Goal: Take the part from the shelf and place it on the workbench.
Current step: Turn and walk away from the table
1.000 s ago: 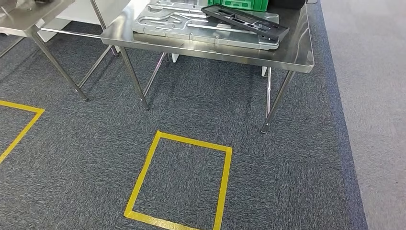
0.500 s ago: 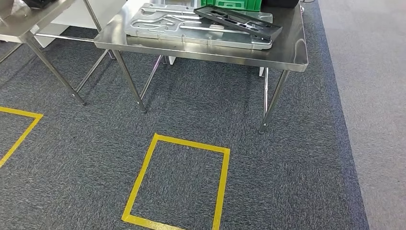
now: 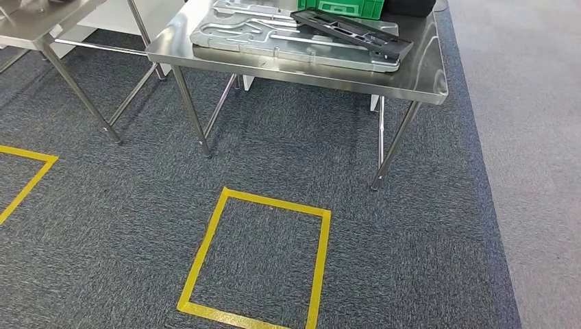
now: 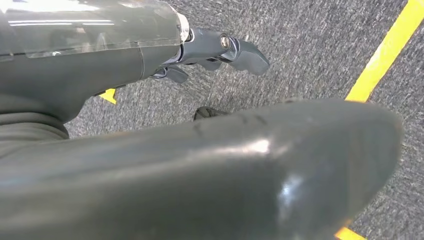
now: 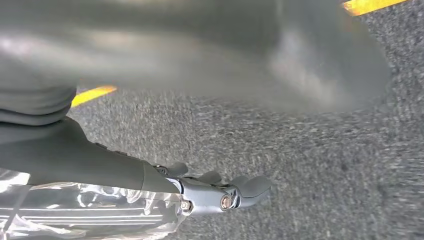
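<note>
My left hand and right hand are hanging by my sides, fingers loose, holding nothing. The black part is lying across the metal plate near the table's right edge.

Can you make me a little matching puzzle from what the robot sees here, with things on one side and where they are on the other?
Things:
1. black part
2. green crate
3. yellow tape square
4. silver plate

Places:
A. on the carpet
B. flat on the steel table
C. lying across the silver plate
D. at the table's far edge

Pairs: 1-C, 2-D, 3-A, 4-B
</note>
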Robot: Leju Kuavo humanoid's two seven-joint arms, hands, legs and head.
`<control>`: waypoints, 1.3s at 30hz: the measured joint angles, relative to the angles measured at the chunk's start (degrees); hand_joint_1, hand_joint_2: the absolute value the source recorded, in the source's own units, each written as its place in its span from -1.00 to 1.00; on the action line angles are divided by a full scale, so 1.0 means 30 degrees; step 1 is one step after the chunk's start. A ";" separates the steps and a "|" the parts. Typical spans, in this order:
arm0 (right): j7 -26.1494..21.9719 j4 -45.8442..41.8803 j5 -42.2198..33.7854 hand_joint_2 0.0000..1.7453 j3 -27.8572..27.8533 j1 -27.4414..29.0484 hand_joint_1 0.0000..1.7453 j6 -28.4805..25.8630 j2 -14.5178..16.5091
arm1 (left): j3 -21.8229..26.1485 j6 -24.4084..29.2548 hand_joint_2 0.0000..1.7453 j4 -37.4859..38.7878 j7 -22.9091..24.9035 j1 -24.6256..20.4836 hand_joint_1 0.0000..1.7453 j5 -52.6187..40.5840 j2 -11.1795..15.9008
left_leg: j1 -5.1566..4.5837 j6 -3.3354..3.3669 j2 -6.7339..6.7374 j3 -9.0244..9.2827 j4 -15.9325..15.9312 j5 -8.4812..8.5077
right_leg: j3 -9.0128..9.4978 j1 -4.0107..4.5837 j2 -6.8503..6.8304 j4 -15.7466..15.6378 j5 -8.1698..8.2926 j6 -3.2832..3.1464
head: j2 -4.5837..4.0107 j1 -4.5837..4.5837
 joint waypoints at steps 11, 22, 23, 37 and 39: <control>-0.0078 -0.0029 0.0275 1.00 -0.0146 -0.0039 -1.00 0.0095 -0.0069 | 0.0055 0.0064 -1.00 0.0000 -0.0062 -0.0015 -1.00 -0.0118 -0.0066 | -0.0176 -0.0204 0.0004 -0.0133 0.0135 -0.0015 | 0.2410 0.0317 -0.0024 -0.4861 0.1814 -0.0602 | 0.0000 -0.0022; -0.0914 -0.0029 0.0458 0.50 -0.0180 -0.0035 -1.00 -0.0933 -0.0040 | 0.0064 0.0195 -1.00 0.0000 -0.0235 -0.0016 -1.00 -0.0444 -0.0051 | -0.0170 -0.0279 0.0001 -0.0126 0.0089 0.0034 | 0.2403 0.0302 -0.0028 -0.4847 0.1827 -0.0625 | 0.0000 -0.0020; -0.0970 -0.0029 0.0531 0.00 -0.0182 -0.0033 -1.00 -0.1136 -0.0037 | 0.0064 0.0224 -1.00 0.0000 -0.0235 -0.0017 -1.00 -0.0455 -0.0051 | -0.0175 -0.0279 0.0001 -0.0127 0.0090 0.0034 | 0.2404 0.0298 -0.0028 -0.4848 0.1827 -0.0625 | 0.0000 -0.0020; -0.0978 -0.0022 0.0971 1.00 -0.0175 -0.0049 -1.00 -0.0433 -0.0017 | 0.0055 0.0506 -1.00 0.0000 -0.0277 -0.0072 -1.00 -0.0809 -0.0051 | -0.0247 -0.0256 0.0001 -0.0140 0.0110 0.0026 | 0.2410 0.0265 -0.0028 -0.4861 0.1843 -0.0599 | 0.0000 -0.0018; -0.1033 -0.0024 0.1084 1.00 -0.0175 -0.0059 -1.00 -0.0419 -0.0015 | 0.0057 0.0517 -1.00 0.0000 -0.0312 -0.0068 -1.00 -0.0801 -0.0051 | -0.0250 -0.0253 0.0001 -0.0141 0.0114 0.0028 | 0.2411 0.0258 -0.0028 -0.4861 0.1844 -0.0598 | 0.0000 -0.0018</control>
